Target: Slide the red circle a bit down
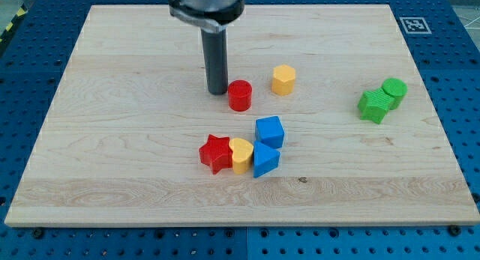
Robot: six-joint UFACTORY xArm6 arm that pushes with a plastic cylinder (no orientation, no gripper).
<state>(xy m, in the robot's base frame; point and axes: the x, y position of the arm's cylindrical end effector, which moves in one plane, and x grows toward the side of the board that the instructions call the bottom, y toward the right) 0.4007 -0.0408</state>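
Camera view: one wooden board (pixel 112 140) on a blue pegboard table (pixel 30 245), seen from the bottom edge looking up.
Red star (pixel 215 153): leftmost block, below the board's middle, touching the yellow heart on its right.
Tip (pixel 217 91): my tip stands on the board just left of the red circle, slightly higher in the view; whether it touches the circle cannot be told.
Jaws: none, the arm ends in a plain dark rod, so nothing spreads or pinches.
Red circle (pixel 240 95): upright cylinder above the board's middle, right beside the rod, apart from the cluster below it.
Yellow heart (pixel 241 154): wedged between the red star and the blue triangle.
Blue triangle (pixel 265 159): right end of the lower cluster, touching the heart.
Blue cube (pixel 270 132): just above the triangle, against it.
Yellow hexagon (pixel 283 79): near the red circle, to its right and a little higher.
Green star (pixel 373 105): far right, touching the green circle.
Green circle (pixel 394 90): up and right of the green star.
Marker tag (pixel 414 25): black and white square at the board's top right corner.
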